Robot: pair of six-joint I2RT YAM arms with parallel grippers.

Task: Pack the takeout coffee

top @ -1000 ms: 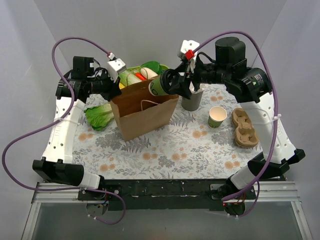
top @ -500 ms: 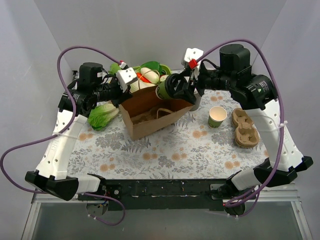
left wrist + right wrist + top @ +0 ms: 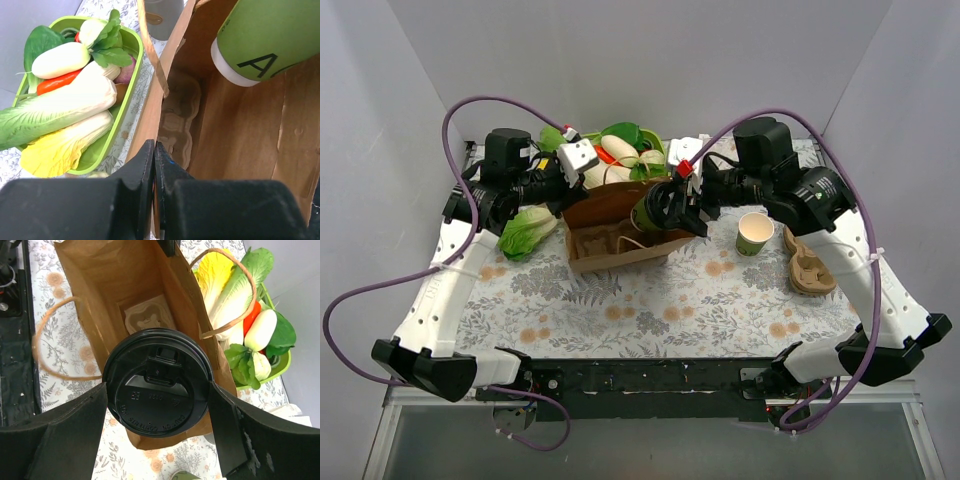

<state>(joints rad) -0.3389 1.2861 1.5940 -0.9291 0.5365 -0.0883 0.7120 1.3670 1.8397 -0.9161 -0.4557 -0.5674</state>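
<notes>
Brown paper bag [image 3: 616, 228] w/ twine handles leaned on the flower-patterned desk [image 3: 650, 310]. Its mouth was open because the left gripper [image 3: 154, 150] had its fingers pressed together on the bag's wall edge, pinching the paper. This grip probably served to stop the bag from folding or sliding. The right gripper [image 3: 158, 395] was spread wide and clamped the dark-green paper cup with round black plastic lid [image 3: 265, 35] from both sides. The cup hung at the bag's mouth, bottom end pointing inside, approx. over the moulded cardboard cup carrier [image 3: 147, 315] at the bag's bottom, not yet seated in it. I think the carrier is there to keep the coffee upright. Just behind the bag was a green plastic tray [image 3: 131, 117] of toy vegetables, and a lidless green cup [image 3: 754, 232] stood apart on the right, not involved.
</notes>
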